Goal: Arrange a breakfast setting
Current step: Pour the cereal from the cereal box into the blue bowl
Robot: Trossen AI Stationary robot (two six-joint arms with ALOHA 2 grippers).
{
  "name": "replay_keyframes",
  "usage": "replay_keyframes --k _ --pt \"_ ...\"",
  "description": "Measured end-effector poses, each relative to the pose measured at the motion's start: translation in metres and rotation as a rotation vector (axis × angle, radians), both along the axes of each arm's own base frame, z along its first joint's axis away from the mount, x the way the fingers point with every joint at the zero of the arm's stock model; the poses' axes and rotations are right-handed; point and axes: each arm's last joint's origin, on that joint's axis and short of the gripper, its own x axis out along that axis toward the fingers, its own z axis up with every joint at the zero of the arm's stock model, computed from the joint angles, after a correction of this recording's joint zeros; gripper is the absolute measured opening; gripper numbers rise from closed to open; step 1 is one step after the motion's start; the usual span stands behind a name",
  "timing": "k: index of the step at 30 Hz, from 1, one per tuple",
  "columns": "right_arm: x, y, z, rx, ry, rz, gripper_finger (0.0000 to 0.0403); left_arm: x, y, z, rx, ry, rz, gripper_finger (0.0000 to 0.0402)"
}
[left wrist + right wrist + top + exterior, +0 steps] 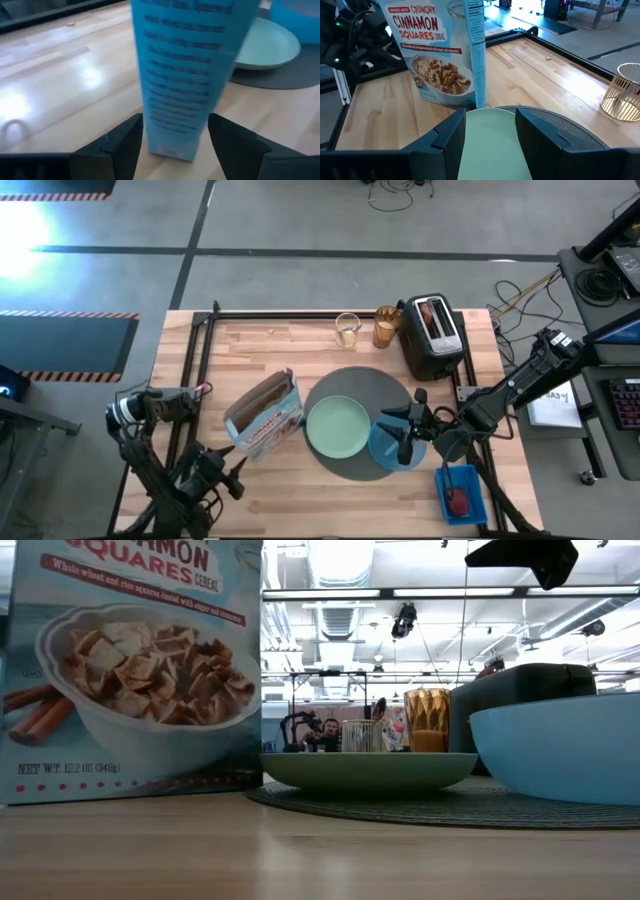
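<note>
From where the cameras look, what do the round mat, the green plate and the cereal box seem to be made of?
The round mat looks woven, fabric or vinyl: dark grey with fine ribs. The green plate looks like matte plastic or glazed ceramic, smooth and evenly pale; I can't tell which. The cereal box is printed cardboard, with sharp folded edges.

Pale green plate [339, 426] and blue bowl [396, 445] rest side by side on round dark-grey mat [362, 385]

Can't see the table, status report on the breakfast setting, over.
Left gripper at tall blue cardboard cereal box. Right gripper open, empty, above blue round bowl, beside pale green round plate on dark-grey round mat.
</note>
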Motion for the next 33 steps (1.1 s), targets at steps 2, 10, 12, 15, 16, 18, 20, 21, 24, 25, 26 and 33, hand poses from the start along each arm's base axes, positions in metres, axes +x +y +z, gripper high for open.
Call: replay_keyframes --k 2,10,12,15,16,18,20,21,24,25,26,33 --pt "0.000 0.000 0.000 0.000 0.000 0.000 0.0164 0.001 -0.002 0.002 -0.013 -0.007 0.000 0.0229" --pt "0.000 0.000 0.000 0.000 0.000 0.000 0.0164 0.000 -0.003 0.007 0.001 0.060 0.036 0.0327" --pt "0.000 0.000 0.000 0.000 0.000 0.000 0.0164 -0.002 -0.001 0.002 0.013 0.090 0.056 0.0354" --pt "0.000 0.000 0.000 0.000 0.000 0.000 0.0164 -0.003 0.002 -0.003 0.021 0.080 0.059 0.0389" --pt "0.000 0.000 0.000 0.000 0.000 0.000 0.0164 -0.003 0.002 -0.005 0.021 0.070 0.052 0.0394" --pt "0.000 0.000 0.000 0.000 0.000 0.000 0.0164 -0.003 0.003 -0.008 0.032 0.047 0.029 0.0395" --pt "0.000 0.000 0.000 0.000 0.000 0.001 0.0164 -0.005 0.002 -0.009 0.041 0.011 -0.009 0.0392" --pt "0.000 0.000 0.000 0.000 0.000 0.000 0.0164 -0.006 0.002 -0.009 0.045 -0.001 -0.027 0.0392" --pt "0.000 0.000 0.000 0.000 0.000 0.001 0.0164 -0.009 0.002 -0.011 0.051 -0.009 -0.046 0.0396" --pt "0.000 0.000 0.000 0.000 0.000 0.000 0.0164 -0.010 0.003 -0.012 0.057 -0.007 -0.046 0.0398" --pt "0.000 0.000 0.000 0.000 0.000 0.000 0.0164 -0.010 0.004 -0.013 0.064 -0.004 -0.046 0.0399" --pt "0.000 0.000 0.000 0.000 0.000 0.000 0.0164 -0.011 0.017 -0.034 0.066 -0.053 -0.073 0.0399"
